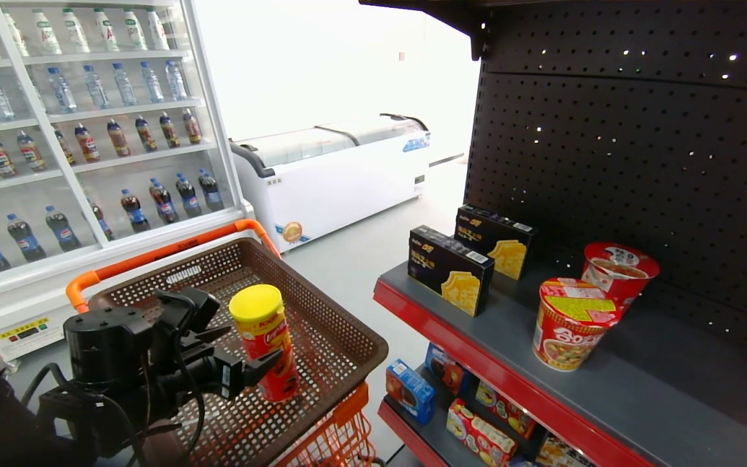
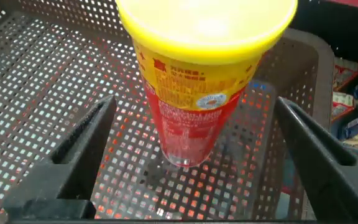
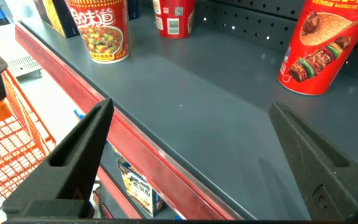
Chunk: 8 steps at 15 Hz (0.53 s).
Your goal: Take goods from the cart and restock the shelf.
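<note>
A tall chip can (image 1: 264, 340) with a yellow lid and red body stands upright in the cart's brown perforated basket (image 1: 341, 324). My left gripper (image 1: 250, 347) is open around it at mid-height. In the left wrist view the can (image 2: 197, 81) stands between the spread fingers (image 2: 82, 146), with gaps on both sides. My right gripper (image 3: 191, 112) hangs open and empty above the grey shelf board (image 3: 166, 74). A red chip can (image 3: 319, 46) stands on the shelf beyond it, near the pegboard back.
The shelf (image 1: 639, 389) with its red front edge holds two noodle cups (image 1: 571, 321) and two dark boxes (image 1: 451, 269). A lower shelf holds several snack packs (image 1: 412, 389). A drinks fridge (image 1: 88, 130) and a chest freezer (image 1: 334, 175) stand behind the cart.
</note>
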Motion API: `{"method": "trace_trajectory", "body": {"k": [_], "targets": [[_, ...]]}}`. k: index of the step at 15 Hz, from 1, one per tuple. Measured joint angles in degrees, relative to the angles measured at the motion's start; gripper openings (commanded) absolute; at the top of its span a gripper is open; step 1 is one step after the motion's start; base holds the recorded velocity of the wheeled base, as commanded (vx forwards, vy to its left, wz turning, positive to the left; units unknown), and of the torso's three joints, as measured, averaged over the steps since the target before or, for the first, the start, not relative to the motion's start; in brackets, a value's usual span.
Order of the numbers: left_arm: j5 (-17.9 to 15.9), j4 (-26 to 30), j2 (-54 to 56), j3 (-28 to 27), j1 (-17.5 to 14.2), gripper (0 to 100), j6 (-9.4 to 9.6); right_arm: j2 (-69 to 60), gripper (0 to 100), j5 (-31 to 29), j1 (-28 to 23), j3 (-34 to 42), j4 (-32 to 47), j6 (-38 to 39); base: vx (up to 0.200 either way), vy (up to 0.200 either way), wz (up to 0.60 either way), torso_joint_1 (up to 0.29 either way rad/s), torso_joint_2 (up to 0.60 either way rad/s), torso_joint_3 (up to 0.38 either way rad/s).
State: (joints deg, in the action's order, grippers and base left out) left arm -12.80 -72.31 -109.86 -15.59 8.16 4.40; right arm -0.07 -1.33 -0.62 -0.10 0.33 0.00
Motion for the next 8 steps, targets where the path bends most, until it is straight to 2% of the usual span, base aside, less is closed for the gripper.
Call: {"method": "trace_trajectory", "body": {"k": [8], "targets": [[-0.2,-8.8,-8.4,-2.1,0.3,100,-0.28,0.0,100,0.0,0.0,0.0,0.0,0.0,0.000,0.000,0.00,0.000,0.00,0.000]]}}
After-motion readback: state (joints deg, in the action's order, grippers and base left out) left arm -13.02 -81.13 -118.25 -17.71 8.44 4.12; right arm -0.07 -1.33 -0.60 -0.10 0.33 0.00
